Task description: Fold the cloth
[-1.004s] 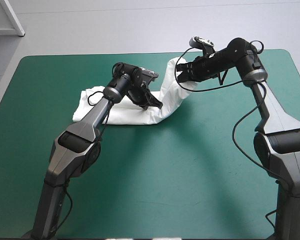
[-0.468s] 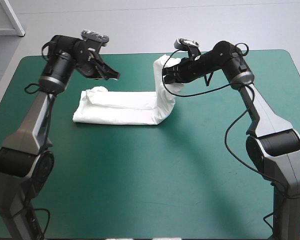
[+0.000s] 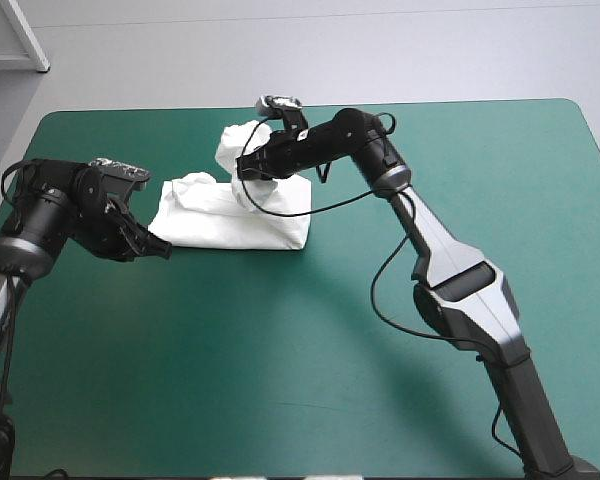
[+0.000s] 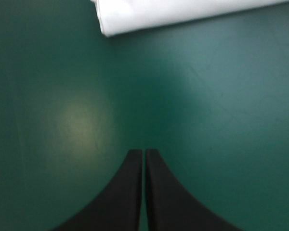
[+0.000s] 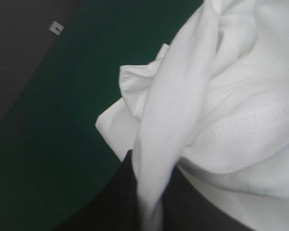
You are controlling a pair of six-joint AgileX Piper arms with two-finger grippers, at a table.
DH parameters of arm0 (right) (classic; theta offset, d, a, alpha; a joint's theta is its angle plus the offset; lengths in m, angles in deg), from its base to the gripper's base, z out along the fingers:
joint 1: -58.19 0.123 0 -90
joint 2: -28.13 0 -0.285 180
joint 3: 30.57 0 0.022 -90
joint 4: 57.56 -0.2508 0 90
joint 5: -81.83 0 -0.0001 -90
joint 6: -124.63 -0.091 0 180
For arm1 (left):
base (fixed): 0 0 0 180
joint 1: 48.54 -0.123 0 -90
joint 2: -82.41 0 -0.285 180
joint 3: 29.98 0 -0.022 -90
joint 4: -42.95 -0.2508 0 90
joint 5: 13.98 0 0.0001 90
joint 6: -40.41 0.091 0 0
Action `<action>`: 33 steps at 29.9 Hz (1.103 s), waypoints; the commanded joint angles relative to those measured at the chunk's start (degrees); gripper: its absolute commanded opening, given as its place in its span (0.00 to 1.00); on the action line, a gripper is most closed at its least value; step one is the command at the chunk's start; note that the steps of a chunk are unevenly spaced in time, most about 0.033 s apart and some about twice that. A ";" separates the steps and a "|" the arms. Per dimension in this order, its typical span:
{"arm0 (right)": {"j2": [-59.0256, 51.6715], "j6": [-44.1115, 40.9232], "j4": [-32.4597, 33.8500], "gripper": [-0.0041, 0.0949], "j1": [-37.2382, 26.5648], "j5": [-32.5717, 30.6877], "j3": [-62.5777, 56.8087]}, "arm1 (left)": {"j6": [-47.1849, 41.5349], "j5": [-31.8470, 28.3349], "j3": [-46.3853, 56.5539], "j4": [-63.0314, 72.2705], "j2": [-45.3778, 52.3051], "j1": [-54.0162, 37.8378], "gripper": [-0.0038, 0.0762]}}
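Note:
The white T-shirt [image 3: 230, 212] lies as a folded bundle at the table's far left-centre. My right gripper [image 3: 246, 166] is shut on the T-shirt, holding one end [image 3: 235, 143] lifted over the bundle; in the right wrist view the cloth [image 5: 197, 110] drapes between and over its black fingers. My left gripper [image 3: 160, 250] hovers just off the bundle's near left corner, shut with nothing in it. In the left wrist view its fingers [image 4: 133, 192] meet in a point over the teal-green cover, with the bundle's folded edge [image 4: 149, 17] ahead.
The teal-green cover [image 3: 310, 350] stretches bare across the near half and the right side. The table's far edge [image 3: 130, 112] runs close behind the T-shirt.
My right gripper has carried the T-shirt's end leftward over the bundle, shortening it. My left arm let go, swung out to the left and came up beside the bundle's left corner.

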 commanded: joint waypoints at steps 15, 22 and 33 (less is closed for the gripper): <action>4.87 6.71 -20.63 0.76 4.79 -0.18 8.56 | -1.93 -5.59 6.58 1.07 4.89 0.05 0.07; 4.75 5.87 -19.40 0.66 5.57 -3.67 13.42 | -2.68 -5.16 7.76 -2.49 4.89 0.05 0.07; 1.92 -6.93 1.89 0.65 0.69 -7.65 22.97 | -2.97 -5.29 7.65 -3.68 4.89 0.05 0.07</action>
